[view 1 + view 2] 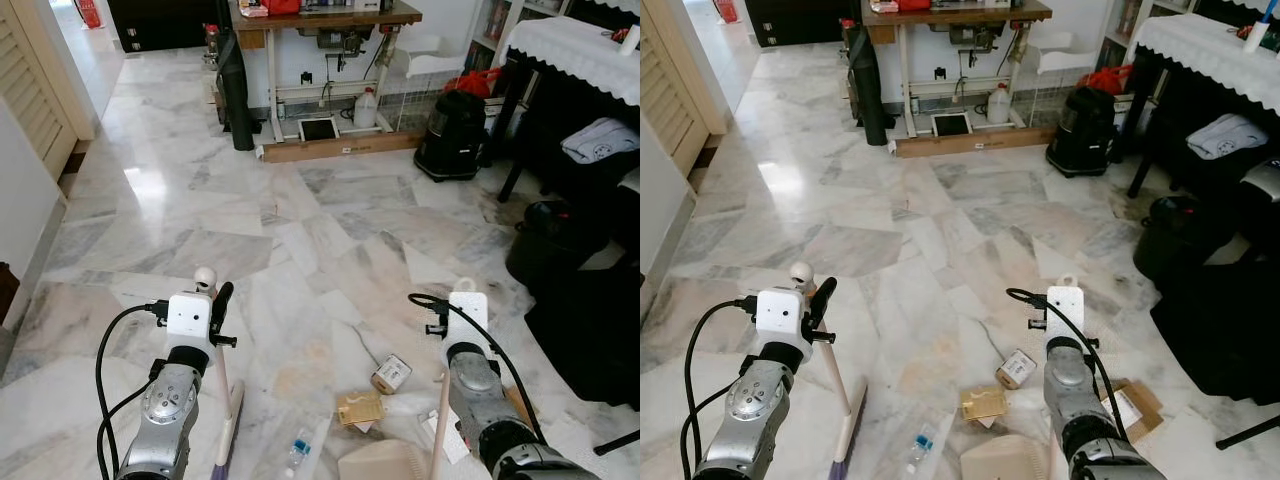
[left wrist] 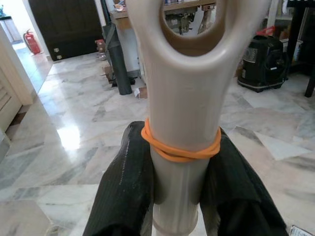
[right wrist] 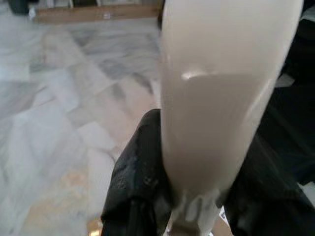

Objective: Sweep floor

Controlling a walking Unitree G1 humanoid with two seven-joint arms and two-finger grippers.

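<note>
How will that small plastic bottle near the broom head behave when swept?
The plastic bottle lies on its side on polished marble floor, so it will probably roll or skid ahead of the broom. It looks empty and light, so likely to bounce away.

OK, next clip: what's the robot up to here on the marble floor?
The robot is set up to sweep. Its left gripper is shut on the broom handle, the broom head resting on the marble floor. Its right gripper is shut on a second cream handle, apparently the dustpan near its feet. Litter lies between the arms: a small bottle, a brown packet and a small tub.
</note>
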